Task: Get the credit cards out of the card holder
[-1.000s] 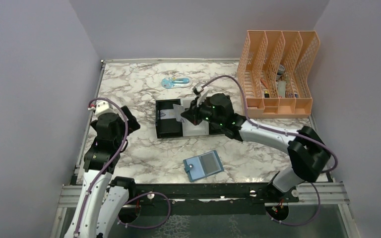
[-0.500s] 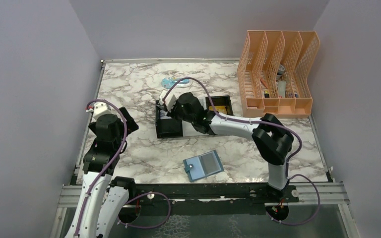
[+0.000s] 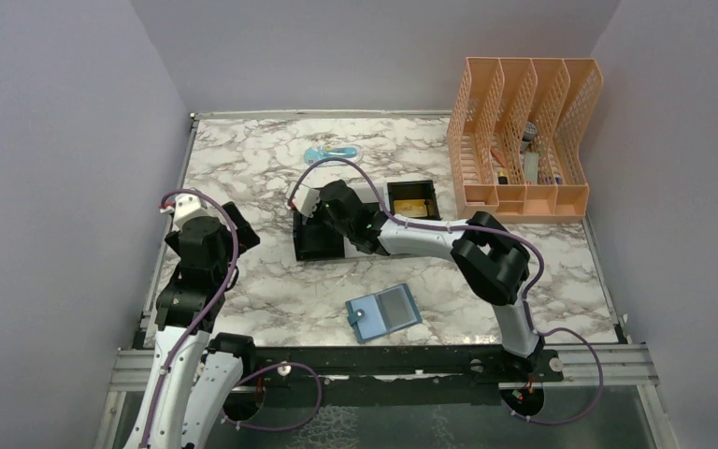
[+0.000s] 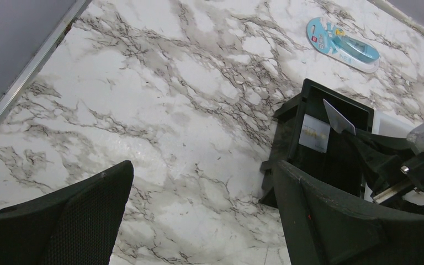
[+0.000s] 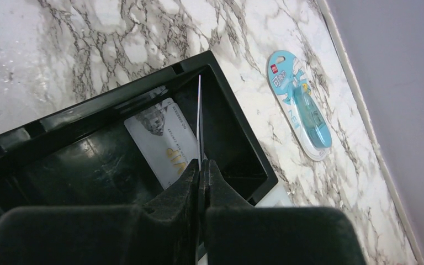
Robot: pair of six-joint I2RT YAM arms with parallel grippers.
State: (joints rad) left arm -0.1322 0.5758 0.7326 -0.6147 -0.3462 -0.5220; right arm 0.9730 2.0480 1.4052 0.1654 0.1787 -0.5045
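Observation:
The teal card holder (image 3: 383, 313) lies open on the marble near the front edge, with neither gripper close to it. My right gripper (image 5: 200, 163) is shut on a credit card (image 5: 199, 116), held on edge over the left compartment of the black tray (image 5: 116, 94). Another card (image 5: 165, 141), printed VIP, lies flat on that compartment's floor. The left wrist view shows the held card (image 4: 338, 117) tilted above the lying card (image 4: 314, 133). My left gripper (image 4: 201, 176) hangs open over bare marble to the left of the tray (image 3: 316, 251), nothing between its fingers (image 4: 331, 215).
A blue blister pack (image 3: 329, 153) lies behind the tray. The tray's right compartment holds a yellow item (image 3: 411, 204). An orange file rack (image 3: 524, 131) stands at the back right. Walls close off the left, back and right sides.
My right arm has swung left, turning the card and lowering it over the tray's left compartment. The left arm has barely moved.

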